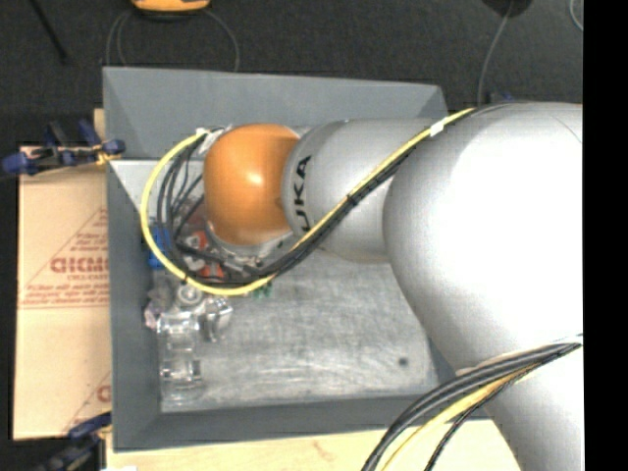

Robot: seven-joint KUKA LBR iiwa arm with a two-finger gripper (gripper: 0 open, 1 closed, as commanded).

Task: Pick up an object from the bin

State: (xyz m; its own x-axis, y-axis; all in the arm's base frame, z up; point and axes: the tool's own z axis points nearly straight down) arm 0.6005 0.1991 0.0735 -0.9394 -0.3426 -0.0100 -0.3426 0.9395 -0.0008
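The arm [373, 204] leans low to the bin's [294, 96] left wall, likely because clear pieces [182, 346] crowd there. Its orange cover [250, 184] screens the gripper [228, 255]; opening cannot be told.

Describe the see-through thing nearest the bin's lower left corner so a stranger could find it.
In the grey metal bin, follow the left wall down past the arm's orange wrist cover. The clear plastic piece lies on the floor near the lower left corner. Unlike the shinier clear heap just above it, it lies farthest from the cover.
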